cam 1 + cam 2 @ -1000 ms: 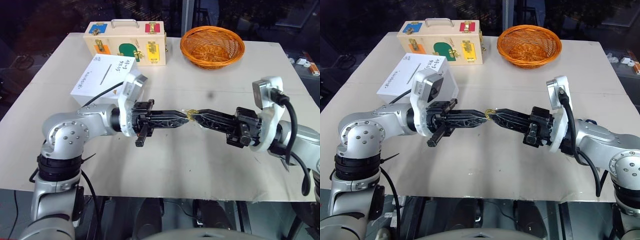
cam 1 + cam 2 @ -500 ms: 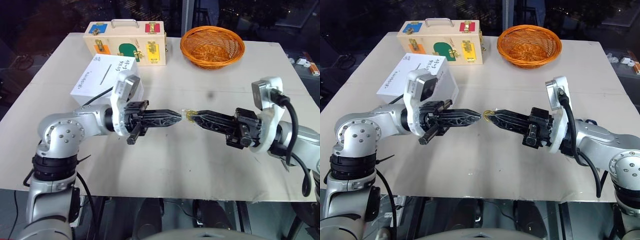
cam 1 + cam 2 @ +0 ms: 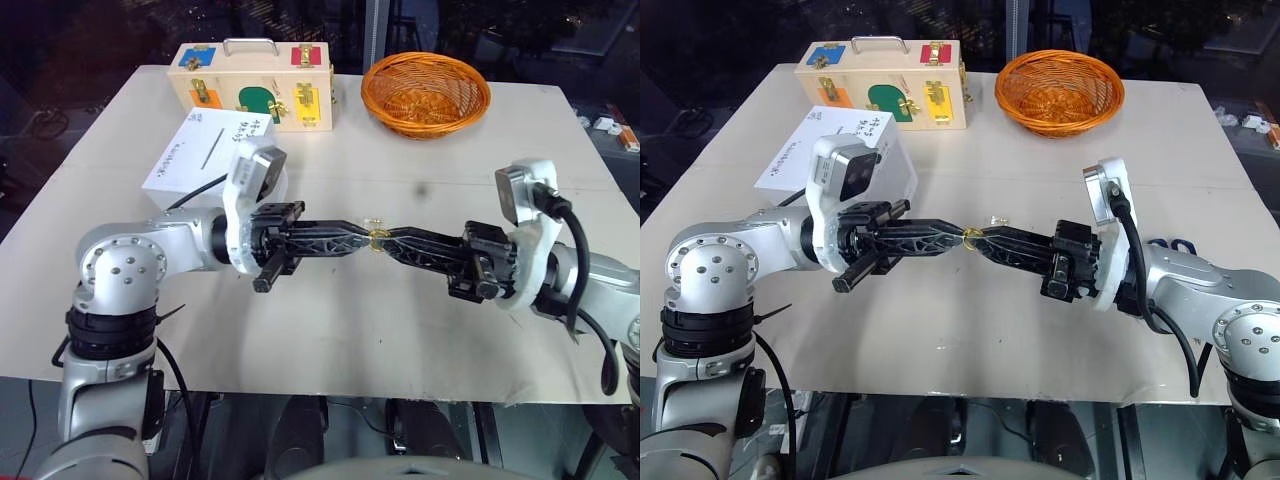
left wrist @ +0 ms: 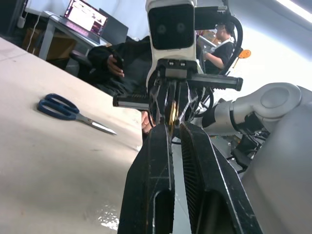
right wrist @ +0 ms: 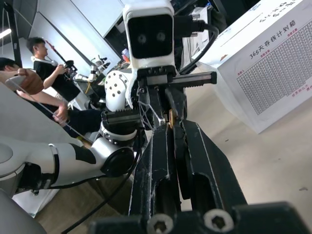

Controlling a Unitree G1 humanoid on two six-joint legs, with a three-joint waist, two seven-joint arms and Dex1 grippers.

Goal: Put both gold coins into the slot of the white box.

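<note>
Beige table (image 3: 330,330), orange basket (image 3: 425,93) empty, left hand (image 3: 368,238) and right hand (image 3: 384,239) both pinching one gold coin (image 3: 377,236)

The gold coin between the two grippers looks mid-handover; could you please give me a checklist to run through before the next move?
1. Gold coin is up off the table, at the meeting fingertips: ok.
2. Right gripper shut on the coin: ok.
3. Left gripper has a firm hold on the coin too: cannot tell; its tips are nearly closed at the coin, but contact is hidden.
4. Slot on the white box faces up and is uncovered: ok.
5. Path from the coin to the box is free: ok; only the left arm lies that way.
6. Second coin located: cannot tell.
</note>
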